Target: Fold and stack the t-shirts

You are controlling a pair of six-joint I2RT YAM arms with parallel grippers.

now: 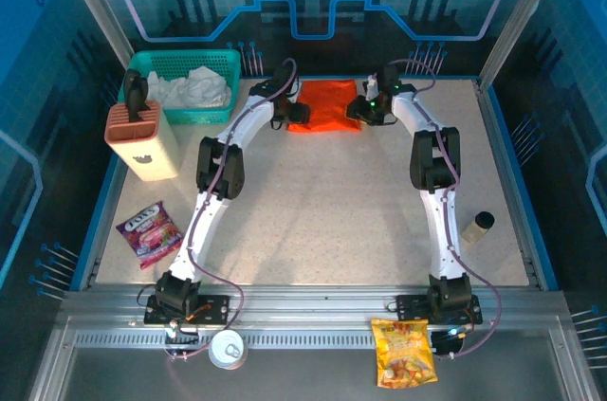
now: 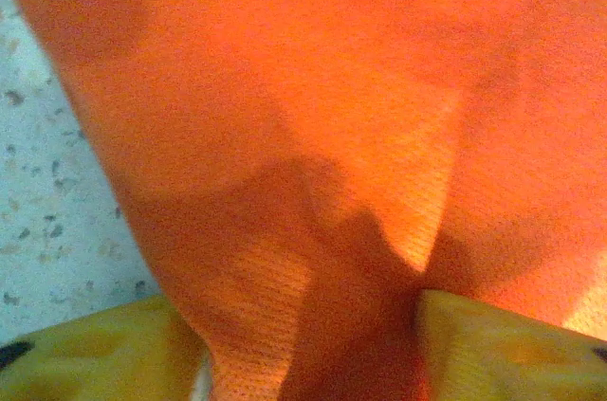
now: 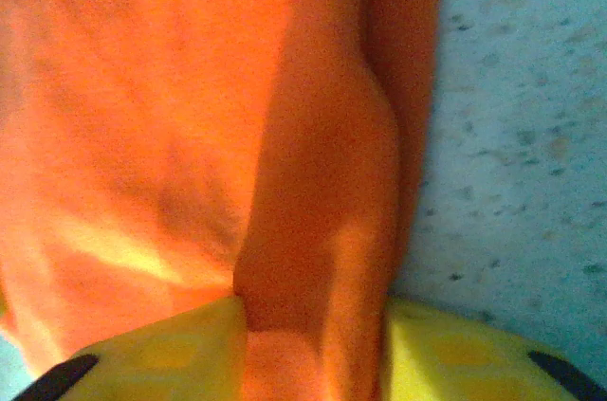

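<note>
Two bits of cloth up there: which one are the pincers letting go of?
The orange t-shirt: its cloth lies loose between the opening fingers of the left pincer and the right pincer. The white cloth lies apart in the teal basket.

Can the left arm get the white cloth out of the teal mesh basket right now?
Probably not yet. The white cloth lies uncovered close by, but the left gripper is just letting go of the bright orange t-shirt; it would need to finish releasing first.

Teal basket (image 1: 190, 62), pink holder (image 1: 144, 140)
</note>
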